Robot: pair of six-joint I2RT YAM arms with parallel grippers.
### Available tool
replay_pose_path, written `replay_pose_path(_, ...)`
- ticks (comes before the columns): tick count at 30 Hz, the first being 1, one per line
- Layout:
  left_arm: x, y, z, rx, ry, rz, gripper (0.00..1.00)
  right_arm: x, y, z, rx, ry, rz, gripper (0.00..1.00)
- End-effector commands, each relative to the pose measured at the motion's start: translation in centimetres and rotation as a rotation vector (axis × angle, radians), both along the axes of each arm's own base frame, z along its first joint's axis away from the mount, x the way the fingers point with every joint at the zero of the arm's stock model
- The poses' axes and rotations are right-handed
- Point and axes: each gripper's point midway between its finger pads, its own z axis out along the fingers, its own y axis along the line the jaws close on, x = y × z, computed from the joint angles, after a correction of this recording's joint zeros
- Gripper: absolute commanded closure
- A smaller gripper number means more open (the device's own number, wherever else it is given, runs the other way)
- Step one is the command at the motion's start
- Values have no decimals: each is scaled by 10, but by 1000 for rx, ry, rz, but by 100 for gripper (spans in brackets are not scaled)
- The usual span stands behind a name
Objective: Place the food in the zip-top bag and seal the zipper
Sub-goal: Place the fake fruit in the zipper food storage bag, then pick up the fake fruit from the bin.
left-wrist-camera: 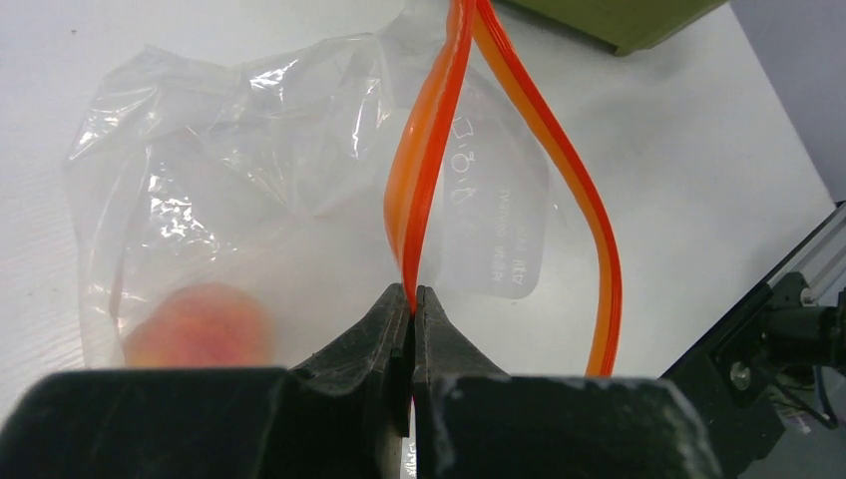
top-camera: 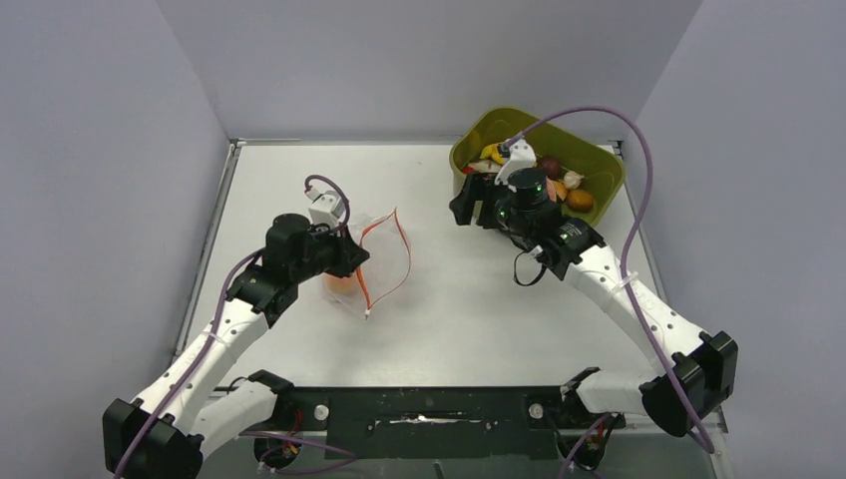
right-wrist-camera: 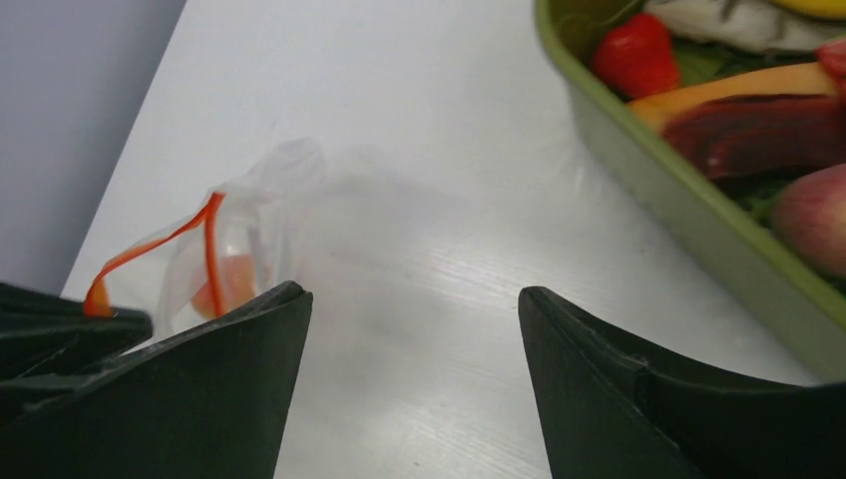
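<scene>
Two arms over a white bench (top-camera: 469,329). Early stage, by my read.

Olive-green tub (top-camera: 603,160) sits at the far right and holds most of the food: banana (top-camera: 491,153), dark purple piece (top-camera: 550,165), peach (right-wrist-camera: 813,215), a few more I can't sort out.

Zip-top bag (top-camera: 384,254) lies on the bench at centre-left, well apart from the tub, mouth open.

Right tool (right-wrist-camera: 411,292) hovers just beside the tub's near-left edge, spread wide, nothing in it.

Left tool (left-wrist-camera: 412,299) is pinched tight on one lip of the zipper (left-wrist-camera: 424,170), lifting it off the other lip so the mouth gapes in a leaf shape.

One peach-orange piece (left-wrist-camera: 200,324) shows inside the bag, blurred, low at the closed end; exact item unclear.

Left to do: move the remaining food across, then press the strip shut along its whole width. No part of the seal looks joined except where the two lips meet at the ends.

Orientation: the bag mouth faces right, toward the tub, with the closed end to the left under the left arm. The zipper's long axis runs far-to-near in the top view, slightly slanted, the near end swinging left.
</scene>
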Motion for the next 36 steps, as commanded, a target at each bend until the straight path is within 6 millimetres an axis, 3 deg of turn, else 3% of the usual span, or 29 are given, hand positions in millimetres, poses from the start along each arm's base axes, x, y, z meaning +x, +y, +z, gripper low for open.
replay_pose_path(1, -1, 1, 10, 61, -90, -62, 100, 28, -56, 38, -132, -131, -154, 23)
replay_pose_path(9, -6, 1, 15, 38, -189, -90, 100, 80, -138, 26, -320, -69, -318, 24)
replay_pose_path(12, -6, 0, 8, 35, -187, -96, 100, 99, -162, 21, -389, -57, -349, 24)
replay_pose_path(15, -6, 1, 3, 52, -175, -99, 100, 118, -181, 3, -460, -24, -349, 24)
replay_pose_path(26, -8, -2, 2, 34, -166, -107, 100, 166, -227, -56, -589, 131, -300, 35)
replay_pose_path(36, -7, 6, -7, 75, -159, -56, 100, 196, -263, -95, -518, 184, -240, 48)
